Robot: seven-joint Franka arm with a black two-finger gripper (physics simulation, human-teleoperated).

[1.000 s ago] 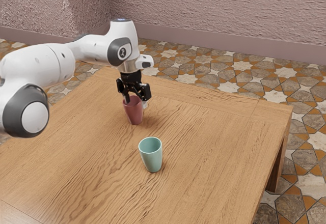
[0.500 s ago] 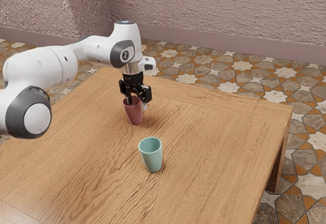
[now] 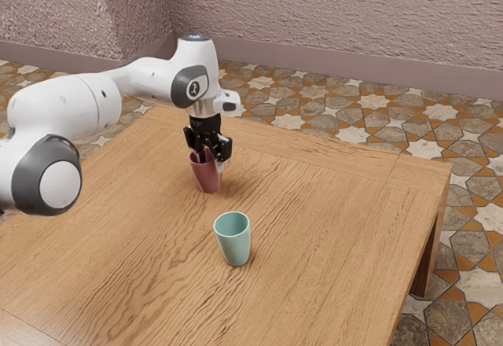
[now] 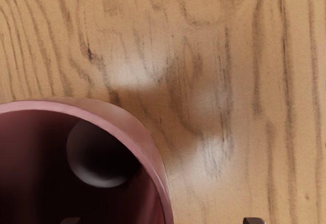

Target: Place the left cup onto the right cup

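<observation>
Exterior camera raised beside my arm [image 3: 71, 110], well back, looking down across the wooden table [image 3: 338, 228] toward the wall [image 3: 354, 8], wrist camera facing straight down, close over the maroon cup [image 4: 137, 137], both sharing cup and tabletop.

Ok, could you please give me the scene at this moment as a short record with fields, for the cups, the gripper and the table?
surface: wooden table
cup to move: maroon cup, upright on the table, farther from the camera
target cup: teal cup, upright, nearer the camera, apart from the maroon cup
gripper: gripper open, lowered at the maroon cup's rim, one finger inside the cup and one outside
stacking: not yet done
floor: patterned tiles
</observation>
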